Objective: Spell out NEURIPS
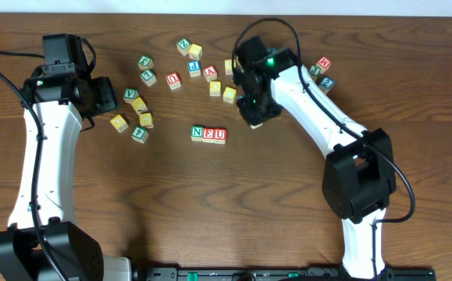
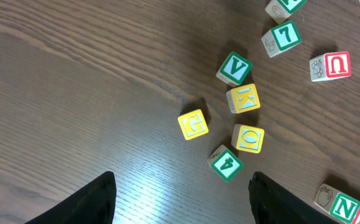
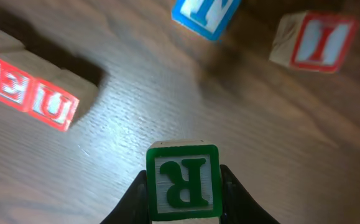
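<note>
A row of three cubes lies mid-table: green N (image 1: 197, 133), red E (image 1: 209, 134) and red U (image 1: 220, 135). My right gripper (image 1: 255, 117) hovers just right of the row, shut on a green R cube (image 3: 183, 182). In the right wrist view the E (image 3: 9, 84) and U (image 3: 55, 107) sit at left, with a red I cube (image 3: 316, 42) and a blue cube (image 3: 204, 15) farther off. My left gripper (image 1: 101, 97) is open and empty (image 2: 180, 186), above bare table to the left of a cluster of cubes.
Near the left gripper lie spare cubes: V (image 2: 234, 67), K (image 2: 243, 98), G (image 2: 193, 124), O (image 2: 249, 138), 4 (image 2: 226, 163), 7 (image 2: 282, 37) and a red U (image 2: 332, 65). More cubes are scattered at the back centre (image 1: 202, 66) and back right (image 1: 323, 70).
</note>
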